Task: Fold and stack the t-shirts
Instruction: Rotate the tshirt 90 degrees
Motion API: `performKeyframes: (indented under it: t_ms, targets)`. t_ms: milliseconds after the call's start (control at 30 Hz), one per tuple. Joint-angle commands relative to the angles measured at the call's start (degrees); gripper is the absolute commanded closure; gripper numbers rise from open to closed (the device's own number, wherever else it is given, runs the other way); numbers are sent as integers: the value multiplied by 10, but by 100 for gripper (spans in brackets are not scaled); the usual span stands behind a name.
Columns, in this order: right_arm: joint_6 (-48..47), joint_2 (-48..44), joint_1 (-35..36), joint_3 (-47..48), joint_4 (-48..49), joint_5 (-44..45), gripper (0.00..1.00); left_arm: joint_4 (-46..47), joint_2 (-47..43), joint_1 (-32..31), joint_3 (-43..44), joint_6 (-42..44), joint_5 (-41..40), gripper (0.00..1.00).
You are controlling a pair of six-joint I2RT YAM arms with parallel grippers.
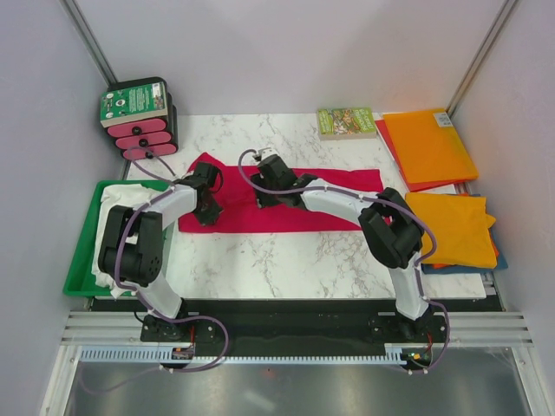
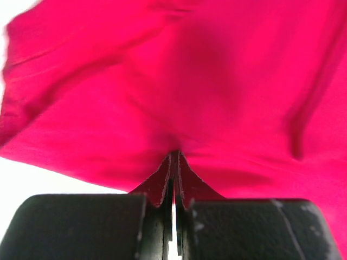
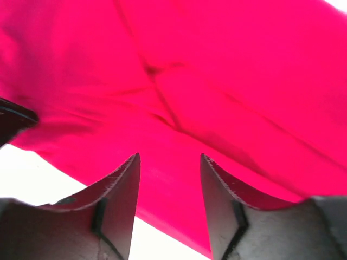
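Note:
The crimson red t-shirt (image 1: 295, 204) lies spread as a wide strip across the middle of the marble table. My left gripper (image 1: 206, 204) is shut, pinching the red cloth (image 2: 179, 97) near its left end. My right gripper (image 1: 267, 192) is open just above the red cloth (image 3: 217, 86), left of the shirt's middle, its fingertips (image 3: 133, 162) apart with nothing between them. Folded orange t-shirts (image 1: 429, 146) lie at the back right, and another orange one (image 1: 453, 227) at the right edge. A white t-shirt (image 1: 117, 208) lies in the green tray.
A green plastic tray (image 1: 82, 260) sits at the left edge. A small green-covered book (image 1: 346, 122) lies at the back. A black box with pink pads (image 1: 139, 120) stands at the back left. Grey walls enclose the table on both sides.

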Motion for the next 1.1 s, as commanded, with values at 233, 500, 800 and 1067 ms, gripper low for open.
performKeyframes:
  t_ms: [233,500,800,1067]
  targets:
    - [-65,80,50,119,30,-30,67,-4,-21,44,-15,-21,15,98]
    - [-38,119,53,148,35,-62,100,-4,-14,45,-15,-23,22,98]
    - [-14,166,56,204,32,-103,100,-4,-19,45,-21,-21,18,98]
    - [3,217,50,285,10,-49,100,-6,-26,44,-30,-21,25,98]
